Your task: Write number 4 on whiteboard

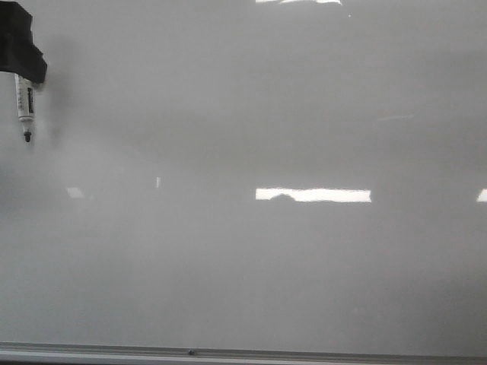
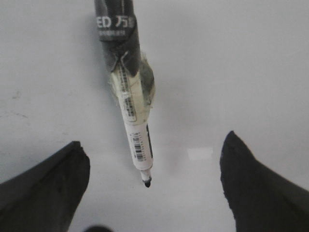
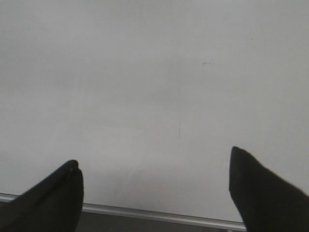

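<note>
The whiteboard [image 1: 243,258] is a glossy pale grey surface filling the front view. The number 4 is out of view. A white marker [image 1: 24,103] with a black tip lies on the board under the black left arm [image 1: 19,49] at the far left. In the left wrist view the marker [image 2: 133,116] lies beyond the fingers and points down between them. My left gripper [image 2: 153,142] stands open, its fingers well apart from the marker. My right gripper [image 3: 153,157] is open and holds nothing, over the whiteboard [image 3: 145,72] near its edge.
A silver frame edge [image 1: 228,352] runs along the near side of the board and shows as the frame edge [image 3: 159,216] in the right wrist view. Bright glare patches [image 1: 313,195] lie across the middle. A faint thin smudge [image 3: 179,128] marks the surface.
</note>
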Action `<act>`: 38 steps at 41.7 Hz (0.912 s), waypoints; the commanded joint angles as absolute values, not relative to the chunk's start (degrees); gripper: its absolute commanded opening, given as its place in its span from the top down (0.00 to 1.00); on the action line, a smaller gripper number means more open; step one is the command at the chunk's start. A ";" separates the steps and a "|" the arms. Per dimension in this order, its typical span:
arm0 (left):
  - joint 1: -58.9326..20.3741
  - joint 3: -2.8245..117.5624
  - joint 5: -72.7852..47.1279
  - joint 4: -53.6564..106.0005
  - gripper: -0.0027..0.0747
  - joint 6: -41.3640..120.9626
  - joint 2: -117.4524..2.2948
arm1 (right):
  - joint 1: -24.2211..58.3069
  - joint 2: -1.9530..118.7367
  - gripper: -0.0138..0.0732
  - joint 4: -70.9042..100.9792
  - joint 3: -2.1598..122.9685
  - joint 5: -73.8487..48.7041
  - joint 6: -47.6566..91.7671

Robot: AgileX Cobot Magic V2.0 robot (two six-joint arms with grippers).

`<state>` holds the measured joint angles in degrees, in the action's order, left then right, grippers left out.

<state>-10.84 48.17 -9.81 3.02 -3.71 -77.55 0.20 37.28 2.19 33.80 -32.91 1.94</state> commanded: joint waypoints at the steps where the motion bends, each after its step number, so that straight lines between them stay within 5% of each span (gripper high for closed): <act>1: -11.18 50.24 -3.37 3.56 0.26 -4.07 -78.02 | -0.23 37.55 0.11 2.14 35.55 -29.32 2.04; 17: -11.18 51.18 0.83 3.42 0.28 -3.97 -83.76 | -0.23 37.55 0.11 2.14 35.55 -29.42 2.04; 38: -11.18 51.18 1.33 2.79 0.72 -3.85 -85.82 | -0.23 37.55 0.11 2.14 35.55 -29.42 2.04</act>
